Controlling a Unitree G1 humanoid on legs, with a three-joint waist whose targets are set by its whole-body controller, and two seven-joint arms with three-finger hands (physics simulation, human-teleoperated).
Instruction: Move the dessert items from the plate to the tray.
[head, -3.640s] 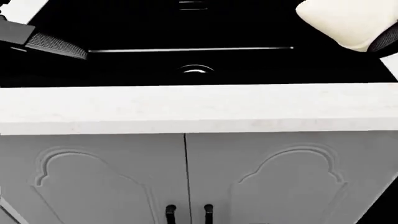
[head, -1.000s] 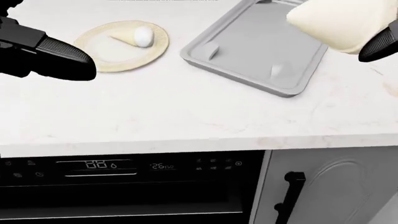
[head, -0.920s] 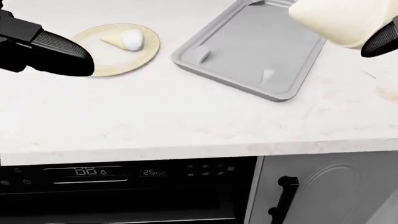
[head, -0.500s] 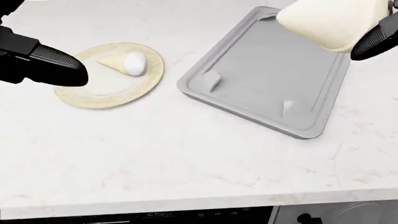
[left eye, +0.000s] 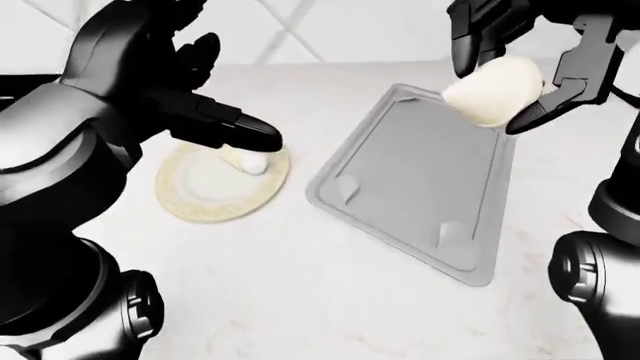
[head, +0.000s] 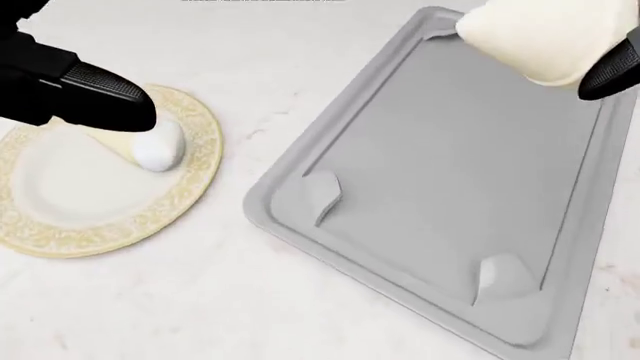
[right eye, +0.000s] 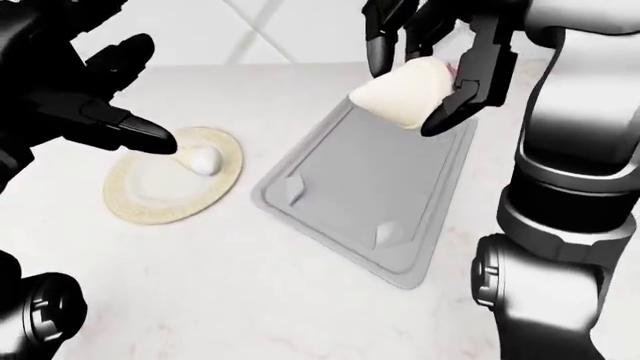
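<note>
A yellow-rimmed plate (head: 100, 236) lies on the counter at the left of the head view. A cone-shaped dessert with a white ball (head: 155, 148) lies on it. A grey tray (head: 450, 165) lies to the plate's right with nothing lying in it. My right hand (left eye: 495, 94) is shut on a cream-coloured dessert (right eye: 400, 94) and holds it in the air above the tray's top end. My left hand (left eye: 225, 112) is open, and its fingers (head: 100, 90) hover over the plate's top edge and partly hide the cone.
The white marble counter (head: 200, 315) runs under the plate and the tray. A tiled wall (left eye: 330, 30) rises behind the counter at the top of the eye views. The tray has two small raised tabs (head: 322, 195) inside its lower rim.
The camera has moved from the sink to this counter and closed in, so plate and tray loom larger. The right hand still holds the cream dessert above the tray.
</note>
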